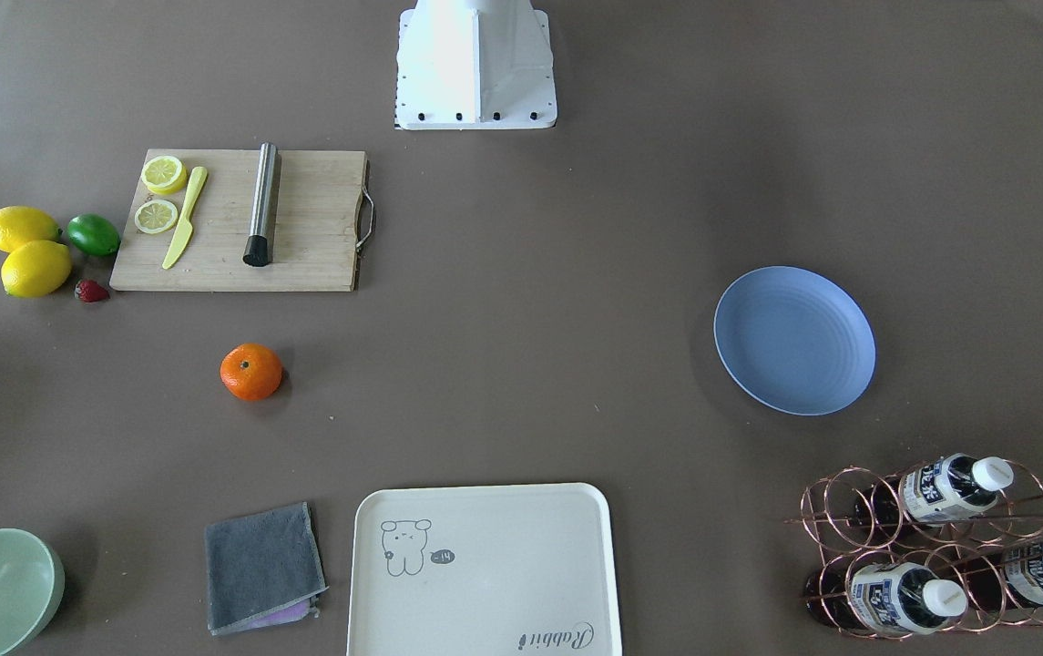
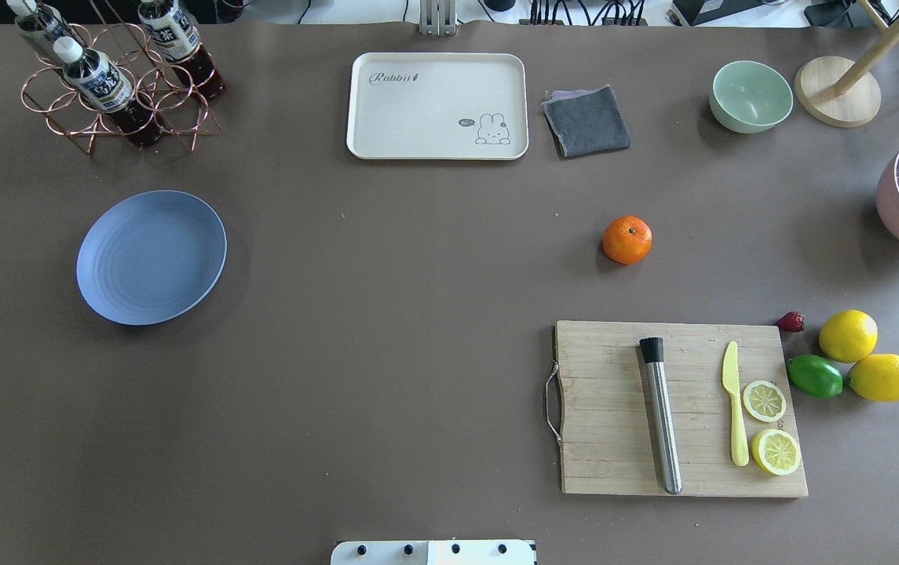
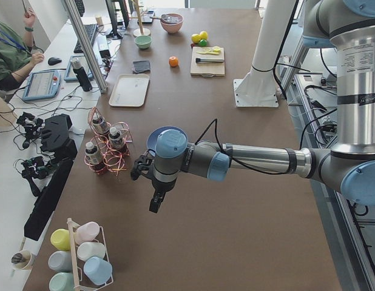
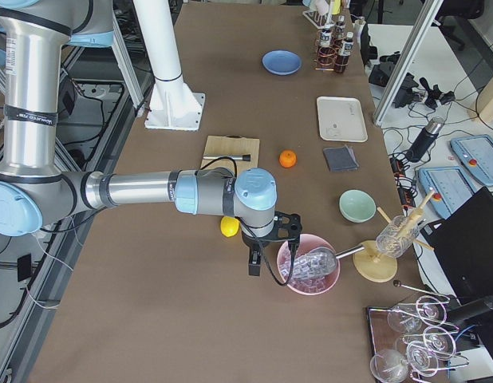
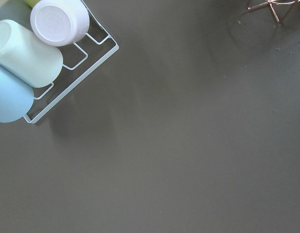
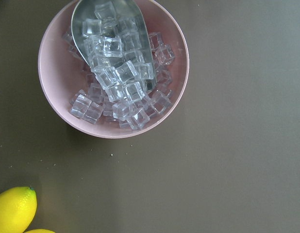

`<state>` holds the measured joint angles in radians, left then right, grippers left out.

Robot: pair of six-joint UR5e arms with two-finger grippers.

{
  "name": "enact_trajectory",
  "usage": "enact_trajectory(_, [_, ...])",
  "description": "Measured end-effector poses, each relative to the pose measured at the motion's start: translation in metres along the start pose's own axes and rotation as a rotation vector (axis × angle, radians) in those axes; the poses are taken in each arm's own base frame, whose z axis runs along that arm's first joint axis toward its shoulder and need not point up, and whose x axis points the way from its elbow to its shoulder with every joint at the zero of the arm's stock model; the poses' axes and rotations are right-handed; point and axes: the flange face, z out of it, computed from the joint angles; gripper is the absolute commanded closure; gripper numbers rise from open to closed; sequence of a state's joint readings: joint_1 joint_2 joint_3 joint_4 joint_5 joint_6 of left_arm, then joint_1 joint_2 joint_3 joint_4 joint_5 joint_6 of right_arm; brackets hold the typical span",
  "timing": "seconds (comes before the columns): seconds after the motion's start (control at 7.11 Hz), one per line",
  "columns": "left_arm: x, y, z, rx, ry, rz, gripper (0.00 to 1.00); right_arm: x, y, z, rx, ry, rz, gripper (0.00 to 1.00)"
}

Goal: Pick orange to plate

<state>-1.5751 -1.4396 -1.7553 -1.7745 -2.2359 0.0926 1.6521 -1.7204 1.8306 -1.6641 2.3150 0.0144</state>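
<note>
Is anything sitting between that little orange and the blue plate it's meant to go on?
Nothing visible. Only bare table lies between the orange and the plate; the cutting board sits nearer the robot and the cream tray farther away, both off that line.

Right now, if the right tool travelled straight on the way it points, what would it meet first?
Probably bare table beside the pink bowl of ice cubes; the right tool points down, depth unclear.
</note>
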Motion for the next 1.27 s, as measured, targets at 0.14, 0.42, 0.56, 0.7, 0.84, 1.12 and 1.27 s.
enact_trajectory(0.14, [-0.0005,0.003,-0.0019,0.002,-0.001,-0.003,0.02,-0.0018,-0.0015,-0.0009,0.008,-0.005,-0.007,0.0])
enact_trajectory(0.42, [-0.0017,0.0038,-0.0026,0.003,-0.002,-0.006,0.02,-0.0073,-0.0032,-0.0035,0.016,-0.029,-0.014,0.0])
enact_trajectory(0.56, [-0.0024,0.0038,-0.0019,0.002,-0.002,-0.008,0.02,-0.0092,-0.0034,-0.0046,0.018,-0.039,-0.016,0.0])
enact_trajectory(0.7, [-0.0035,0.0042,-0.0007,0.0,-0.001,-0.01,0.02,-0.01,-0.0038,-0.0052,0.019,-0.043,-0.016,0.0])
enact_trajectory(0.84, [-0.0044,0.0046,0.0004,-0.002,-0.001,-0.012,0.02,-0.0095,-0.0041,-0.0046,0.018,-0.044,-0.014,0.0])
enact_trajectory(1.12, [-0.0054,0.0061,0.0018,-0.006,-0.001,-0.015,0.02,-0.0097,-0.0034,-0.0043,0.017,-0.049,-0.011,0.0])
enact_trajectory(1.27, [-0.0057,0.007,0.0023,-0.007,-0.001,-0.017,0.02,-0.0097,-0.003,-0.004,0.016,-0.052,-0.01,0.0])
